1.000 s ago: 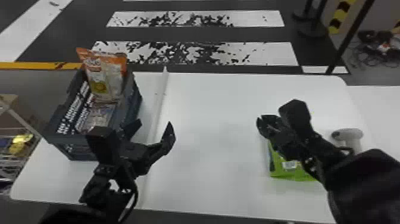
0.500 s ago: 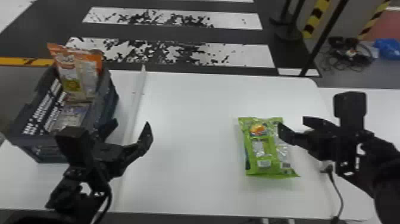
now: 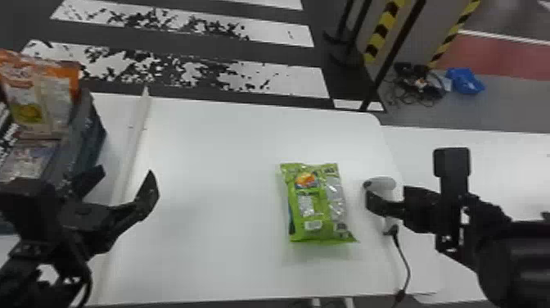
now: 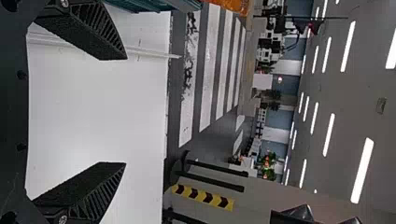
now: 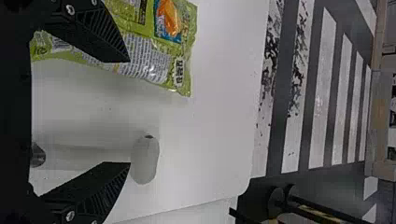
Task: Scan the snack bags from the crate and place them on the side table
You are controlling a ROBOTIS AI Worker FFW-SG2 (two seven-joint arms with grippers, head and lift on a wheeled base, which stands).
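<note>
Left gripper: jaws wide apart, nothing held. Position: above the left part of the white table. A raised pale strip runs along the table top; in the head view it passes behind the gap between these jaws.

Right gripper: jaws wide apart, nothing held. Position: above the hand scanner. In the right wrist view, the scanner's white head lies just ahead of the jaw opening, and its handle runs back between the two fingers. Contact between scanner and fingers cannot be determined. A black cable runs from the handle end, on the near side of the right jaws.

Green snack bag: lies flat on the table between the two grippers, near the right jaws and well apart from the left jaws. It is to the left of the right jaws; in the right wrist view, one finger crosses in front of it.

Crate: located to the left of the left jaws, with one finger in front of its side wall. Contents: an orange snack bag, upright, beyond the left jaws, and a flatter packet lower down, to the left of the jaws.
</note>
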